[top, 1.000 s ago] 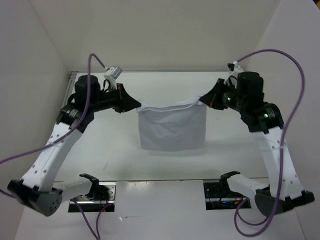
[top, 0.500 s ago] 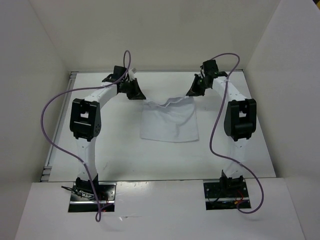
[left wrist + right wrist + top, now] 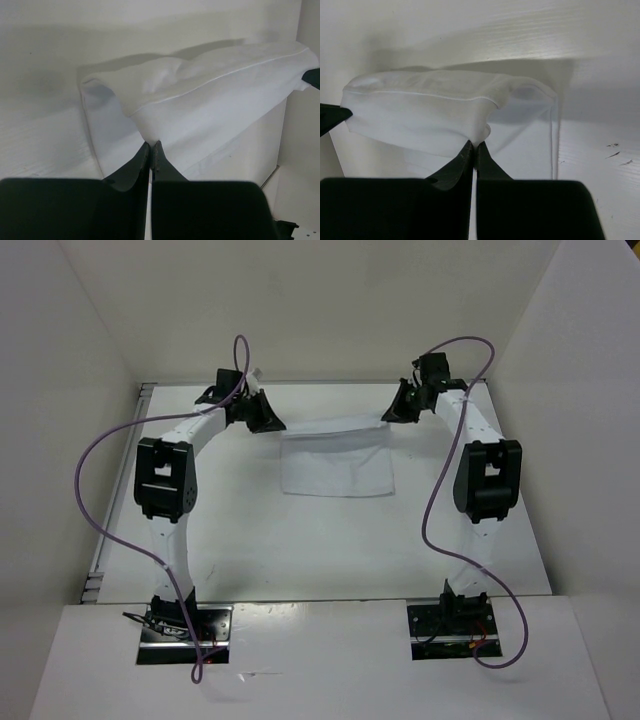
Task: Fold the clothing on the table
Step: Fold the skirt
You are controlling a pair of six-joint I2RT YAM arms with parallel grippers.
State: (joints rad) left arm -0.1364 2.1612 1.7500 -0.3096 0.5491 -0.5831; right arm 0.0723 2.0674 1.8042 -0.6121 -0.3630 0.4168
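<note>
Stretched toward the far side of the tabletop [image 3: 300,550], both arms now reach well beyond where they stood a second ago, when their elbows were drawn back toward the near edge. The clothing [image 3: 337,465] has travelled with them, away from the arm bases. Its far hem, slack and crumpled half a second ago, is now pulled nearly straight from corner to corner.

The left end effector [image 3: 274,424] is clenched on the far left corner of the clothing, and the right end effector [image 3: 392,416] is clenched on the far right corner. Each wrist view shows black fingers pressed tightly together with a pinch of white fabric caught at their tips.

The clothing sits in the far middle of the tabletop, between the two end effectors, as a plain white, roughly rectangular piece. Its far hem is raised and rolls over in a soft band along the stitched seam, casting a grey shadow on the surface behind it. The near part lies spread on the tabletop, well apart from the arm bases at the near edge.

A purple cable [image 3: 85,470] loops out wide from the left arm, and a second purple cable [image 3: 430,510] hangs beside the right arm. White walls [image 3: 330,310] close in the left, far and right sides.
</note>
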